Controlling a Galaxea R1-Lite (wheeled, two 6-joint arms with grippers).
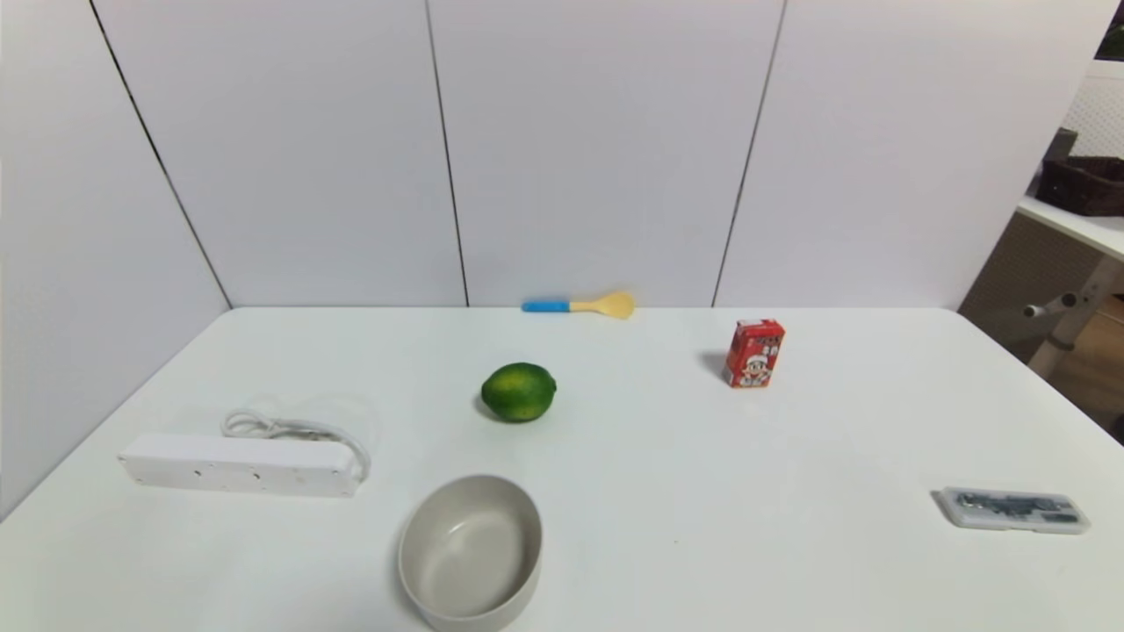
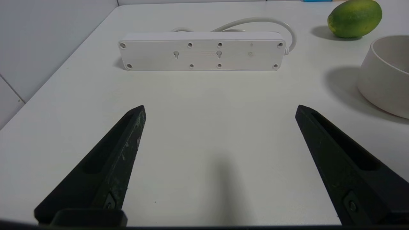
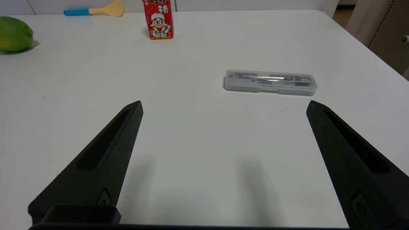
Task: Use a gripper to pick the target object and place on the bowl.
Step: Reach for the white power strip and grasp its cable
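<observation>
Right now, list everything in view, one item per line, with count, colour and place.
power strip: one, white, corded, near left, beside the bowl
bowl: one, beige-grey, front centre
lime: one, green, mid-table, behind the bowl
spoon: one, yellow with blue handle, against the back wall
carton: one, red, upright, right of centre toward the back
case: one, clear, flat, near right
table: one, white
left gripper: black fingers open, short of the power strip
right gripper: black fingers open, short of the case

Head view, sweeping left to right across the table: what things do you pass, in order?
Power strip → bowl → lime → spoon → red carton → clear case.
</observation>
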